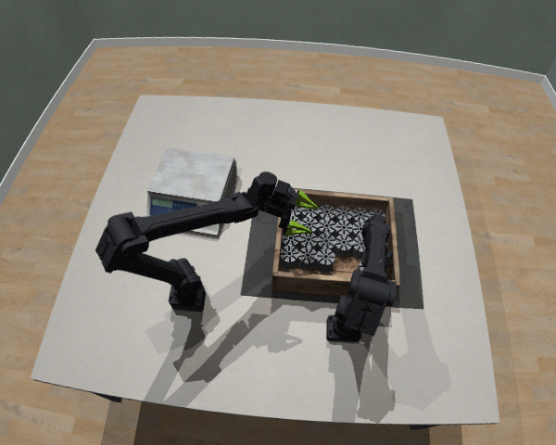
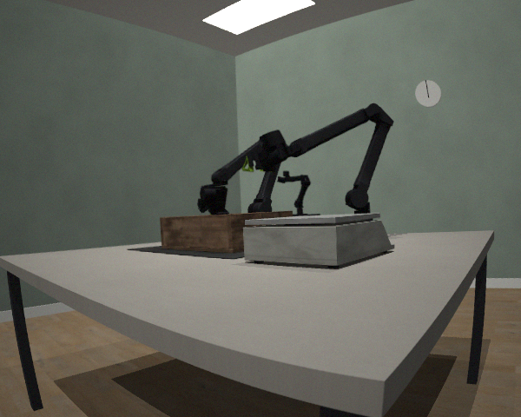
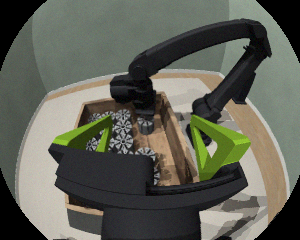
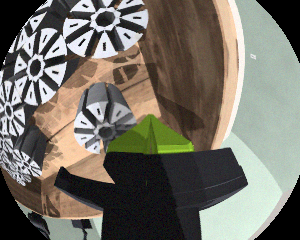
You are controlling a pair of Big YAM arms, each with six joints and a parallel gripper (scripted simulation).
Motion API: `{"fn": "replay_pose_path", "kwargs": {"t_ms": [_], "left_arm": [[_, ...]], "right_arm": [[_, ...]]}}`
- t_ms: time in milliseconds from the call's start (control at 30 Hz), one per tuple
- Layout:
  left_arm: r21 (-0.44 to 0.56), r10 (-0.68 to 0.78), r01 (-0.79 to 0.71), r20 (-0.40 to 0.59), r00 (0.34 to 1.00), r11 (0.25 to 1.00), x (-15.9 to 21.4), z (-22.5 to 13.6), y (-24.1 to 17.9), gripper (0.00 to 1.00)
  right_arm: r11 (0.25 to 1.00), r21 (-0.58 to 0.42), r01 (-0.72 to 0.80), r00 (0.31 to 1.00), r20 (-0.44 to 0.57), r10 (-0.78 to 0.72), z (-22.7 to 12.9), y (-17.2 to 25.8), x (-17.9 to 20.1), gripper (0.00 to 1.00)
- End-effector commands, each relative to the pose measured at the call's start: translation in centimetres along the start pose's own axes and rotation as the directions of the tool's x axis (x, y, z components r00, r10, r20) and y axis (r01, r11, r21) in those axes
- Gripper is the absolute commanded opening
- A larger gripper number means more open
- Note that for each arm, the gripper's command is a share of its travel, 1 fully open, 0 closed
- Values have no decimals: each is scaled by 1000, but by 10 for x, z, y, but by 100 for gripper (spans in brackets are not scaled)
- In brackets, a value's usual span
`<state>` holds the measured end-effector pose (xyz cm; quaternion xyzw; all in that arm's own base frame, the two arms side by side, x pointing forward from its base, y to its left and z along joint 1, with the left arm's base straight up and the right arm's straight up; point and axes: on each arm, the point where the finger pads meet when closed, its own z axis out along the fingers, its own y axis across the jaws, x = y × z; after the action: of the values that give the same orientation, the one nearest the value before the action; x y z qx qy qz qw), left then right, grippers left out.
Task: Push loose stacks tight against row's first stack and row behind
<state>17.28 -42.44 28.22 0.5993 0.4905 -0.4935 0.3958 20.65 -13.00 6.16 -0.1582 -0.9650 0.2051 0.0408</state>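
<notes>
Item one: the crate (image 1: 311,276) (image 2: 195,233) (image 3: 177,137) (image 4: 185,60), wooden and open-topped, our landmark, set on a dark mat (image 1: 259,273) (image 2: 148,248).

Item two: packed stacks (image 1: 326,224) (image 3: 122,142) (image 4: 36,67), slotted, upright inside the crate in close rows.

Item three: one loose stack (image 3: 145,126) (image 4: 105,117), inside the crate near its wall by the arm bases — we see bare crate floor between it and the other stacks in its row.

Item four: the right gripper (image 3: 148,111) (image 4: 150,118), clenched on nothing, low in the crate beside the loose stack; whether they touch, we cannot tell.

Item five: the left gripper (image 1: 314,220) (image 2: 254,168) (image 3: 151,119), spread wide and unladen, above the crate's end nearest the scale.

Item six: a scale (image 1: 192,174) (image 2: 312,242), standing beside the crate, apart from it.
</notes>
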Motion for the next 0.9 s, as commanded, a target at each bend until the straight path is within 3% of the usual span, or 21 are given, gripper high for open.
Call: {"fn": "replay_pose_path", "kwargs": {"t_ms": [0, 867], "left_arm": [[-11, 74, -73, 45, 996, 997, -40, 5, 13, 100], [-11, 74, -73, 45, 996, 997, -40, 5, 13, 100]], "right_arm": [[1000, -2, -9, 1000, 11, 9, 7, 8, -4, 0], [1000, -1, -6, 999, 48, 6, 6, 6, -9, 0]]}}
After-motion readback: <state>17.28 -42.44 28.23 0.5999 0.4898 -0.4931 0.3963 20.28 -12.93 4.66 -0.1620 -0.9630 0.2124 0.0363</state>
